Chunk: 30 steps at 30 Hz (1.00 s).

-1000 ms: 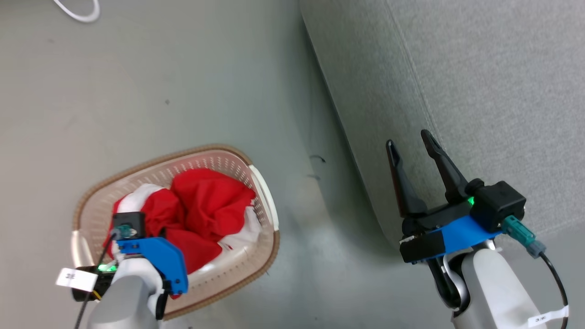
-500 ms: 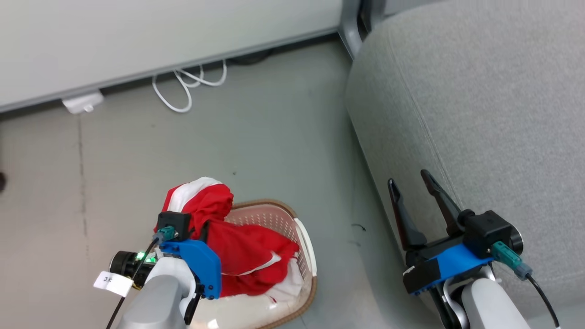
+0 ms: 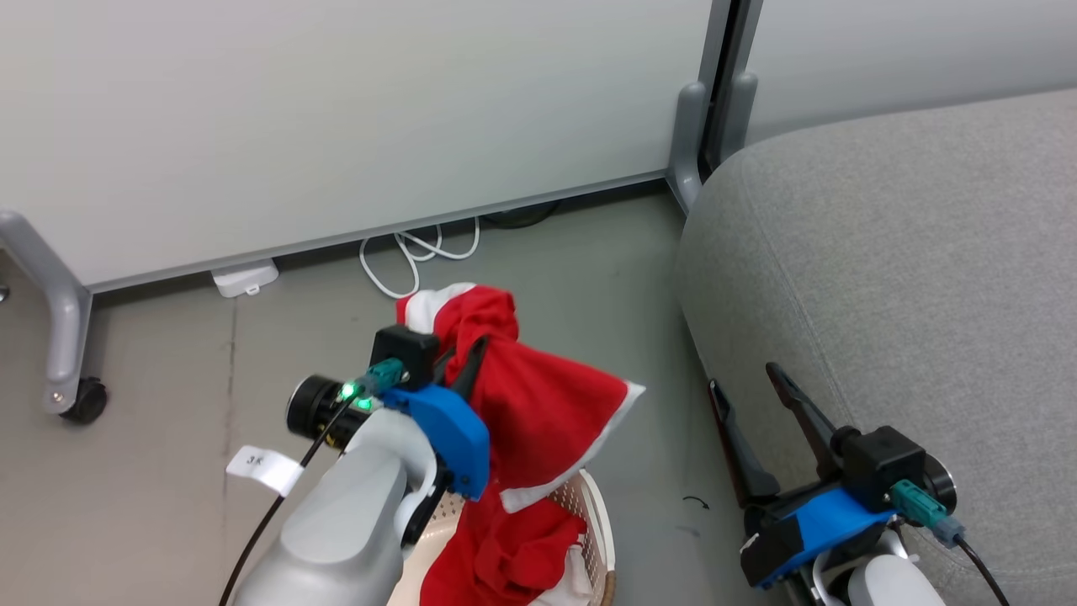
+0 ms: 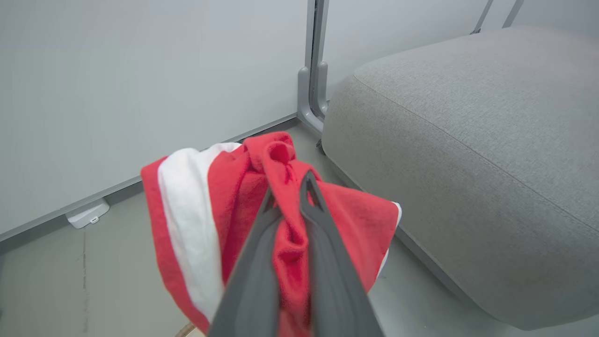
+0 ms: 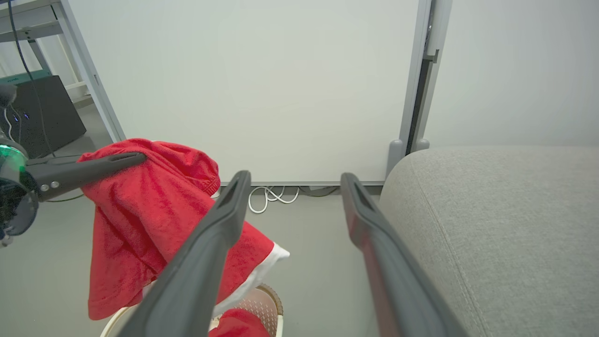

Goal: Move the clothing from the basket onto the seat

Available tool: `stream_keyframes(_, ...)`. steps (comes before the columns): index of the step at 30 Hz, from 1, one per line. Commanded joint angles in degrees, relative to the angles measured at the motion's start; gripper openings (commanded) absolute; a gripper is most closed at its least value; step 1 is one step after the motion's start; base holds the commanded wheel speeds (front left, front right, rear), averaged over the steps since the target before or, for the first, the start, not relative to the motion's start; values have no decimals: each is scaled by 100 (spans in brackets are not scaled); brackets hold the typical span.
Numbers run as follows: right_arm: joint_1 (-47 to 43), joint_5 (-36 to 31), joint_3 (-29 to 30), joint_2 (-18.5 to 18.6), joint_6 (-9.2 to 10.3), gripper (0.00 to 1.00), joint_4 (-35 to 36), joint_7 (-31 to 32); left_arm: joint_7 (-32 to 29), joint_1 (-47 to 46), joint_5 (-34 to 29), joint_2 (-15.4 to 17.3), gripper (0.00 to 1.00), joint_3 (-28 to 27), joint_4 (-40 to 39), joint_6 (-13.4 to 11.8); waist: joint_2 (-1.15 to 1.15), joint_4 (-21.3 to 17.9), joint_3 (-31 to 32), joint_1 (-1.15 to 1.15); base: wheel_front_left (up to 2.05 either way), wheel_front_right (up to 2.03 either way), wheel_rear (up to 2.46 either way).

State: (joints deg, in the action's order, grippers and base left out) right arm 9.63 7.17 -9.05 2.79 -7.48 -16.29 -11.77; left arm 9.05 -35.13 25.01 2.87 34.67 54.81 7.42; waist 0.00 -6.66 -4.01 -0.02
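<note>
Left pincer [image 4: 289,194] is clamped shut on the white-banded red garment [image 3: 547,412], which hangs at centre frame above the basket [image 3: 599,513] (a second red piece [image 5: 238,323] lies inside). You should raise it until the hem clears the rim, then swing right and release well onto the seat [image 3: 883,252]. Right pincer [image 3: 744,380] gapes wide, empty, beside the seat's edge.

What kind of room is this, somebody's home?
Likely a lab or office test space, not a home: a wheeled partition panel, loose white cables on the grey floor, and a grey couch.
</note>
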Motion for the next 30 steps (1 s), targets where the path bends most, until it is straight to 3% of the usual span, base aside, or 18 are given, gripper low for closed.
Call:
stream_keyframes(1, -104, -9, -25, 18, -3, 100, 36, 28, -6, -161, 57, 6, 0, 69, -89, 1, 0, 18, 92, 2, 0, 0, 0)
stream_keyframes(16, -287, 4, -174, 19, -3, 100, 146, 193, -246, -848, 960, 6, 0, 1012, -1115, -237, 0, -12, 381, 2, 0, 0, 0)
stream_keyframes(30, -104, -24, -264, 18, -3, 100, 102, 249, -172, -1090, 1435, 5, 0, 1498, -1143, -468, 0, -48, 360, 2, 0, 0, 0)
